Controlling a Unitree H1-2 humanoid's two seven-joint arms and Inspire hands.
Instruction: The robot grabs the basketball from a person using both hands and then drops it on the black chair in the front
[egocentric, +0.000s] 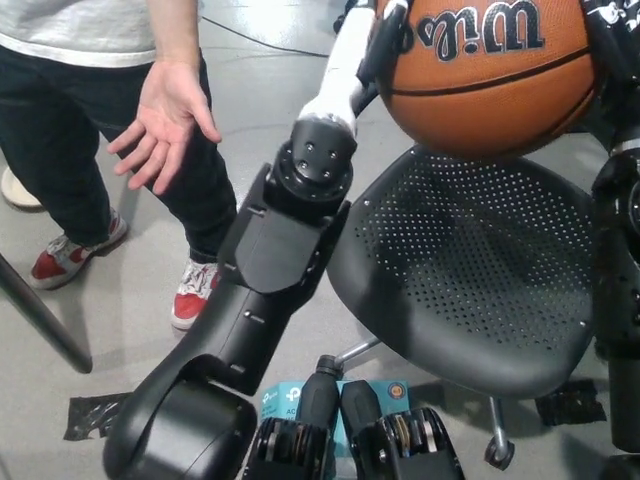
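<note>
I hold the basketball (487, 75) directly above the black chair (470, 270) seat, left hand (375, 45) and right hand (612, 40) pressing its opposite sides. Parting both hands should drop it.

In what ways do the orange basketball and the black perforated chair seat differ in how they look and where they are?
The orange basketball is round with black seams and lettering; the black perforated chair seat is a broad, shallow surface dotted with small holes. The ball is held in the air between the white left hand and the black right hand; the seat stands on the floor, bare. The ball hangs above the seat's rear part. Neither touches the person's open hand.
</note>
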